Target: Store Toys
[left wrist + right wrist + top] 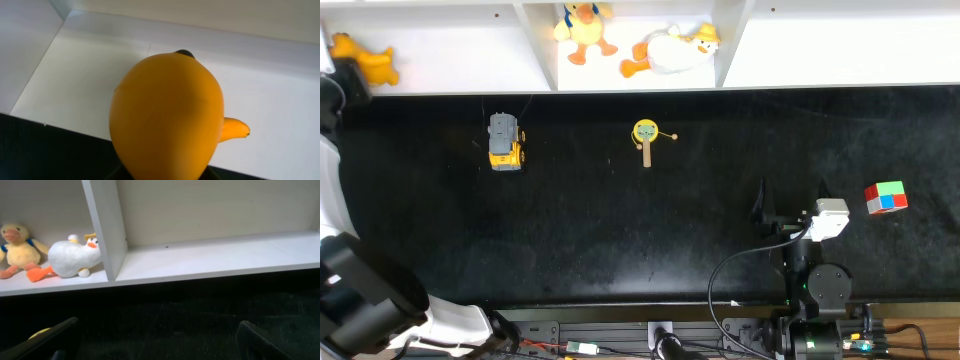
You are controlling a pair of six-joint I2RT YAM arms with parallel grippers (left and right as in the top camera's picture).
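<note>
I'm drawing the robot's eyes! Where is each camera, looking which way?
Top: overhead, looking down on the table; both arms show.
Left wrist: on the left arm, facing the shelf; left gripper holds the orange toy.
Right wrist: on the right arm, facing the shelf; right gripper shows open.
Top and right wrist share the yellow duck and white duck.

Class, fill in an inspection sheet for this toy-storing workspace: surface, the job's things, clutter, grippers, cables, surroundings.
Surface: black mat, with a white shelf along its far edge.
Job's things: orange toy at the shelf's left compartment; yellow duck and white goose in the middle compartment; toy truck, rattle and colour cube on the mat.
Clutter: nothing seen.
Grippers: left gripper shut on the orange toy; right gripper open over bare mat.
Cables: black cables by the right arm's base.
Surroundings: nothing seen.
</note>
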